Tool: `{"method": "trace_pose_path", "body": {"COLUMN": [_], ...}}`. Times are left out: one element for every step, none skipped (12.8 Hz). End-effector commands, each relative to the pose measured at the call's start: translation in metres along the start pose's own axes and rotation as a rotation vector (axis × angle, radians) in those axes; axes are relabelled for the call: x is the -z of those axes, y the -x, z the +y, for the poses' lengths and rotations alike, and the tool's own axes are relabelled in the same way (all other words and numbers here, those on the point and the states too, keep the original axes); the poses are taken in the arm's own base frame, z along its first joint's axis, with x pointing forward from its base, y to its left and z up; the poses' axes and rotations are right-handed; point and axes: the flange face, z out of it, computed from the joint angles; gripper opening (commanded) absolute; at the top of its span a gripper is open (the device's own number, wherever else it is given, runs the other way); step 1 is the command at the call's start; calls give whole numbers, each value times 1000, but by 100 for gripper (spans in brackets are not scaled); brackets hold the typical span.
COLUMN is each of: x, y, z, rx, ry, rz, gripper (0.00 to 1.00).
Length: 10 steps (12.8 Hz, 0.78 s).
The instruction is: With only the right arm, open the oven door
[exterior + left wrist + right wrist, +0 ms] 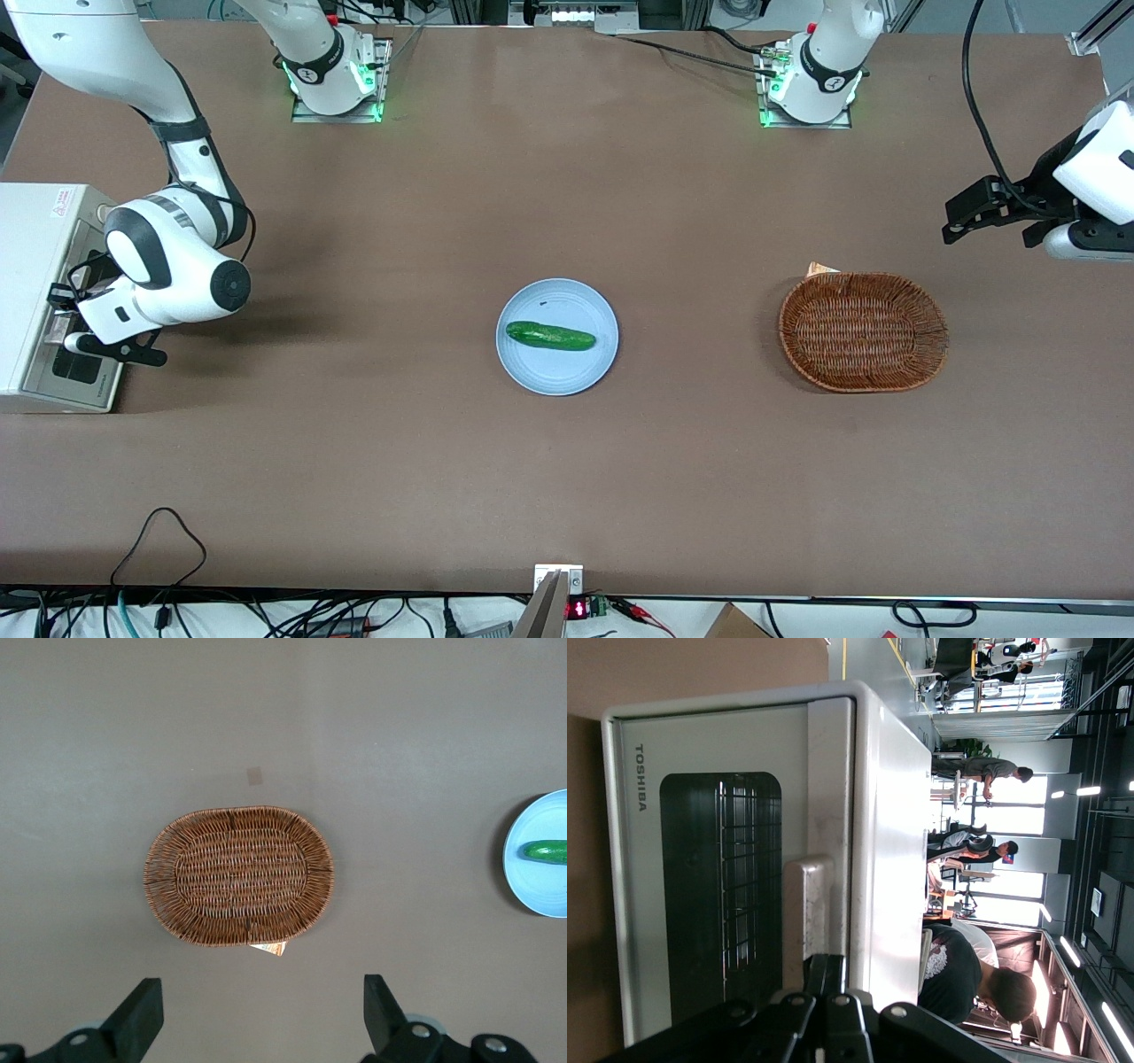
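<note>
The cream-white oven [31, 275] stands at the working arm's end of the table. Its door [89, 377] with the dark glass window faces the table's middle and looks closed. In the right wrist view the door [718, 904] fills the left half of the frame, with the wire rack showing through the glass. The right arm [168, 266] reaches down to the door, and my gripper [69, 330] is at the bar handle [806, 904]. In the wrist view the gripper [829, 967] has its two fingers pressed together, their tips against the handle's edge, clasping nothing.
A blue plate [532, 372] with a cucumber [550, 336] lies mid-table. A wicker basket [862, 330] lies toward the parked arm's end, also in the left wrist view [237, 875]. Cables hang along the table's near edge.
</note>
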Motion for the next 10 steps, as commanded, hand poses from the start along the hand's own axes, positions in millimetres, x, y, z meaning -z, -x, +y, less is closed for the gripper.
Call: {"method": "trace_pose_path", "body": {"x": [0, 2, 6, 10, 14, 18, 21, 21, 28, 32], "y": [7, 5, 5, 4, 2, 2, 2, 2, 0, 0], "z": [-7, -7, -7, -8, -7, -9, -10, -11, -12, -13], "rx": [7, 23, 51, 51, 37, 38, 39, 43, 38, 31], "ry": [-3, -7, -15, -40, -69, -82, -93, -114, -145, -167], "rz": [5, 8, 3, -13, -32, -36, -38, -51, -64, -74], "gripper": [1, 1, 1, 1, 1, 1, 1, 1, 1, 1]}}
